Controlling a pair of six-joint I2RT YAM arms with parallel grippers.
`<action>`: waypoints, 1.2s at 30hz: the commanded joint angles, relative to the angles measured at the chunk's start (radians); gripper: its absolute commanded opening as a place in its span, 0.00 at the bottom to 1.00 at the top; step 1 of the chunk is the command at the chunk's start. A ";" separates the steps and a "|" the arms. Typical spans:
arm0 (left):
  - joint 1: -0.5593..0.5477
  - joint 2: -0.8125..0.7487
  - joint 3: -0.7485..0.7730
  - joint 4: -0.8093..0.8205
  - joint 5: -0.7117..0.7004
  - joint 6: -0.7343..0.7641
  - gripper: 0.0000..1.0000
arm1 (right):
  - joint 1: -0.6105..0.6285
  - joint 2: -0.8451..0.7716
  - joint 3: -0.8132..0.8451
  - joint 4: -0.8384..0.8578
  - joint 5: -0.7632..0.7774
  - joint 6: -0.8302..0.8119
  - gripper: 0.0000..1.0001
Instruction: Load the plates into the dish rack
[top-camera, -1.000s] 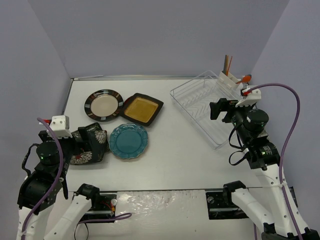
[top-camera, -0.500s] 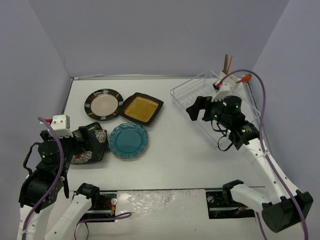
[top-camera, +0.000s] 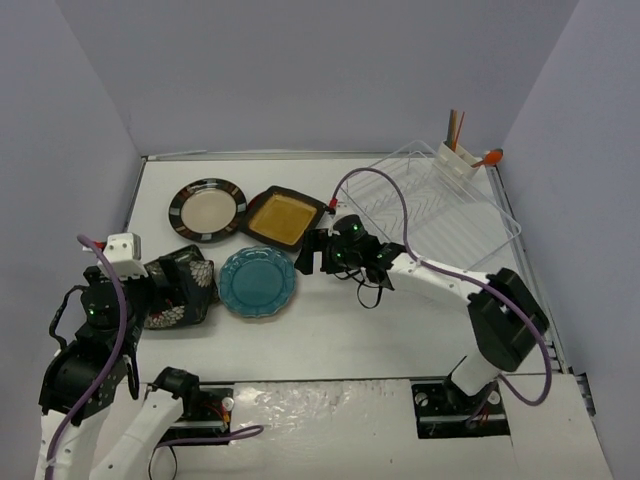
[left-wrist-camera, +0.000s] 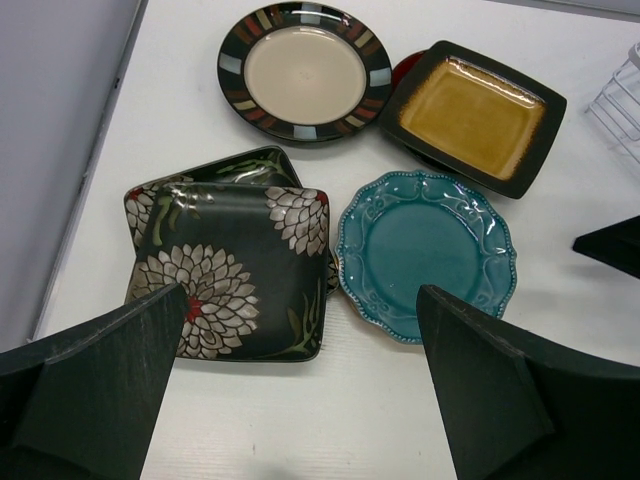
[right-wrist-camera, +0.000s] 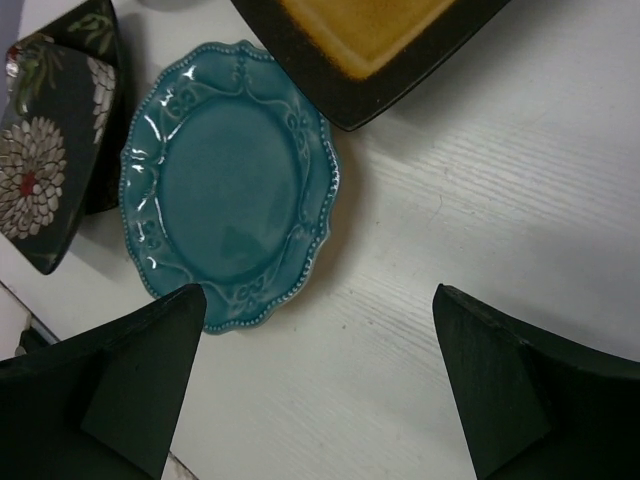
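1. left gripper (left-wrist-camera: 302, 295): fingers spread wide, nothing held. It sits above the near-left part of the bench (top-camera: 400, 320), over 2 stacked floral square plates (left-wrist-camera: 235, 265). The lower plate is mostly hidden; only its far edge and a bit on the right show.
2. right gripper (right-wrist-camera: 320, 295): fingers wide apart, empty. It is over the middle of the bench, just right of the teal scalloped plate (right-wrist-camera: 228, 185), which lies flat.
3. black square plate (top-camera: 283, 217) with amber centre: on the far side of the teal one. Whether the edges touch or are just apart, cannot tell. It is cut off at the top of the right wrist view.
4. red rim sliver (left-wrist-camera: 405, 68): peeks from under the square plate's far-left edge. The rest is hidden.
5. round striped-rim plate (top-camera: 207, 209): flat, toward the far-left corner.
6. dish rack (top-camera: 440, 215): near the far-right corner, only a small gap from the amber-centred plate. Its wires are faint against the white bench.
7. caddy (top-camera: 458, 160): at the rack's far corner, holding utensils (top-camera: 456, 125) too small to identify.
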 joint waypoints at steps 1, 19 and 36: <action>-0.001 0.019 0.001 0.005 0.028 -0.060 0.97 | 0.033 0.119 0.043 0.177 0.028 0.101 0.85; -0.002 -0.017 -0.053 0.020 0.071 -0.120 0.97 | 0.062 0.324 0.074 0.322 -0.021 0.147 0.50; -0.002 -0.003 -0.166 0.134 0.118 -0.094 0.97 | 0.061 0.347 0.089 0.328 -0.024 0.132 0.21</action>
